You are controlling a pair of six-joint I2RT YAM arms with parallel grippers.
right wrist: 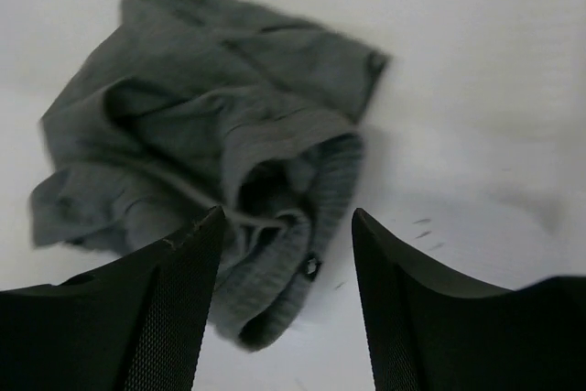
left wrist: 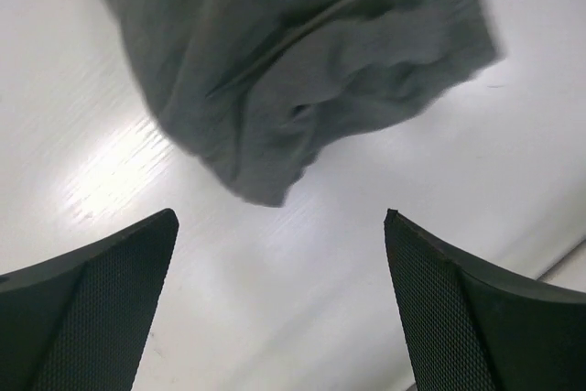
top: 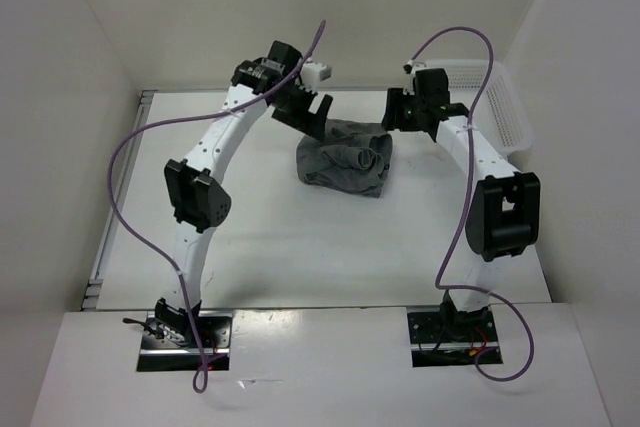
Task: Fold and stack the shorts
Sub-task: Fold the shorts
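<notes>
The shorts [top: 345, 159] are lying in a loose, crumpled grey heap on the white bench [top: 280, 247]. They are bunched rather than flat, with folds overlapping and a ribbed band curling up at the edge nearest the right arm [top: 490, 182]. The left arm [top: 215, 152] is reaching in from the left of the shorts, and the left jaws are hovering just beside the heap's left edge, spread wide with nothing between them. In the left wrist view only bare bench [left wrist: 275, 299] is showing in the gap, and the shorts [left wrist: 302, 52] are lying just beyond the tips, apart from them. The right arm is bending in from the right of the shorts, and the right jaws are hanging just beside the heap's right edge, parted and pinching nothing. In the right wrist view the shorts [right wrist: 211, 135] are showing beyond and partly between the tips, resting on the bench [right wrist: 476, 89] and not gripped. A white mesh basket [top: 505, 97] is sitting to the right of the shorts, behind the right arm and well apart from the cloth. Purple cables [top: 130, 177] are looping over both arms.
</notes>
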